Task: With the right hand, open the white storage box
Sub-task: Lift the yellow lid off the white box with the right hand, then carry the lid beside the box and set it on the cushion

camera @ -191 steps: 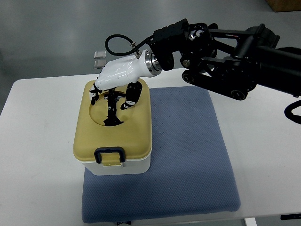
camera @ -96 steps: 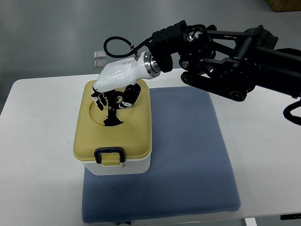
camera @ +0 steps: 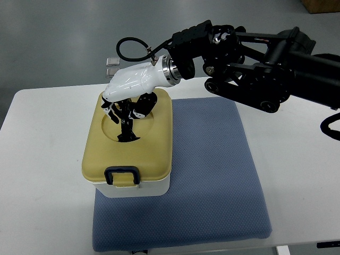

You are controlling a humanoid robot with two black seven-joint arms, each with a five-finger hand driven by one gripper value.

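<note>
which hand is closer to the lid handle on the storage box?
Right. The right hand is over the box's tan lid, fingers curled at the black handle in the round recess. The left hand is not in view.

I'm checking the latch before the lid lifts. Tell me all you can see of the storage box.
The white plastic storage box has a rounded tan lid, shut, with a round recess holding a black handle. A dark clasp sits at its near edge. It stands upright on the blue mat. The right hand is over the handle.
</note>
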